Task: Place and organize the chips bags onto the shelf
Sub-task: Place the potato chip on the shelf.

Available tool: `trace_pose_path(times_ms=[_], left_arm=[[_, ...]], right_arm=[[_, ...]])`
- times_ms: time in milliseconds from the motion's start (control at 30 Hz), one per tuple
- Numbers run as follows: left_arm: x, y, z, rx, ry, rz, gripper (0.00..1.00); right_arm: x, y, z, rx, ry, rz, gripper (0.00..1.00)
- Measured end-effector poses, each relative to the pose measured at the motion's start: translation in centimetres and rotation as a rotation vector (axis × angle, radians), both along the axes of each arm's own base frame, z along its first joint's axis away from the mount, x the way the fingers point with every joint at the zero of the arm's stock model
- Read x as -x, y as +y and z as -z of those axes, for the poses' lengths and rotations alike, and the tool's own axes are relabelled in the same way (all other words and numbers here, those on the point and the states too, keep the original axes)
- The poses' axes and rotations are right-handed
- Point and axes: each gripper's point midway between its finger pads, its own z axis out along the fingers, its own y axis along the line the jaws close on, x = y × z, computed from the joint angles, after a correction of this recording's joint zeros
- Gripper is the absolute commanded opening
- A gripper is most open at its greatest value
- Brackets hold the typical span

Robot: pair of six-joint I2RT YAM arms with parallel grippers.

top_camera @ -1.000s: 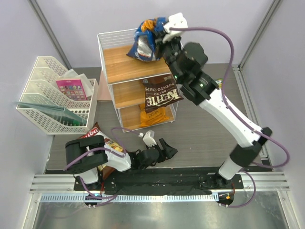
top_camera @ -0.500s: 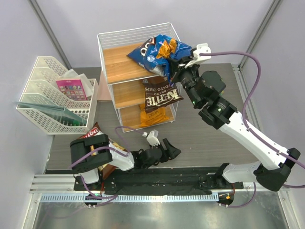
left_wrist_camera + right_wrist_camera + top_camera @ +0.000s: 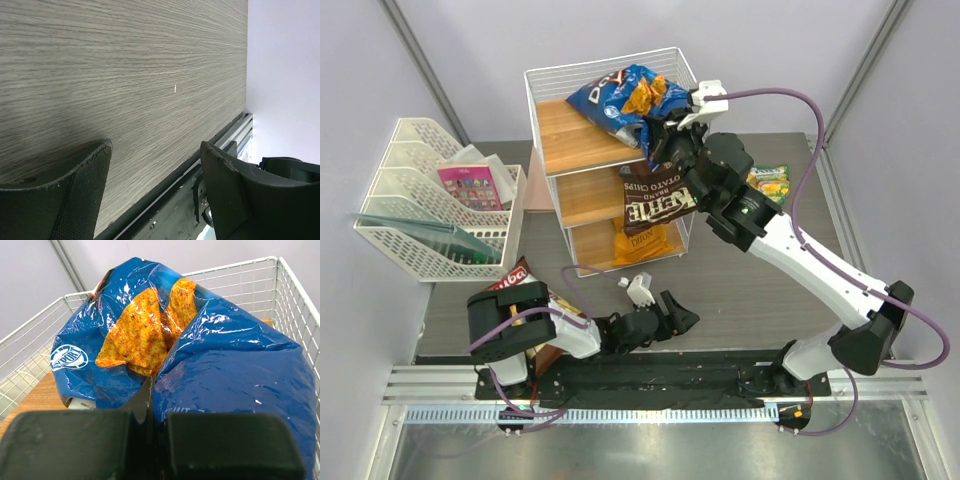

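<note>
**Doritos bag swings down over the top tier**

The right gripper [image 3: 150, 412] is clenched on the crimped edge of the blue Doritos bag [image 3: 200, 365], its jaws pressed together with only the foil between them. A second ago that bag hung upright, high over the back rim of the shelf [image 3: 560, 76]. Now the arm is lower and the bag is tipped over, lying across the back right part of the top tier, inside the wire walls. Whether it already rests on the wooden board, I cannot tell.

On the tiers below, the dark brown Sea Salt bag [image 3: 660, 200] sticks out of the middle level and the orange bag [image 3: 642, 243] sits on the lowest, both unmoved. The small green-yellow bag [image 3: 768, 182] lies on the table [image 3: 740, 290] right of the shelf. The brown-white bag [image 3: 520, 280] lies by the left arm's base.

The left gripper [image 3: 677, 310] is spread wide and empty, low over the table.

In my judgement this placement is close to done; release is what remains, with two bags left after it.
</note>
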Motion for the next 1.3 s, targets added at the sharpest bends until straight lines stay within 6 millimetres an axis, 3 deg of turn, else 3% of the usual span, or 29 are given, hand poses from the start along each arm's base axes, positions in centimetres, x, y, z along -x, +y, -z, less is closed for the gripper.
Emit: trace_pose_path(times_ms=[233,600,1067,1300], left_arm=[[0.1,0.0,0.0,0.003,0.001,0.003,0.74],[0.2,0.1,0.0,0.013,0.003,0.010,0.74],[0.9,0.5,-0.1,0.011,0.009,0.038,0.76],[0.9,0.4,-0.1,0.013,0.009,0.039,0.77]], right_arm=[[-0.8,0.2,-0.3,-0.008,0.026,0.052,0.01],[2.3,-2.8,1.9,-0.145,0.006,0.256,0.01],[0.5,-4.0,1.7,-0.197,-0.018,0.451,0.01],[0.3,-3.6,1.2,-0.181,-0.026,0.447,0.01]])
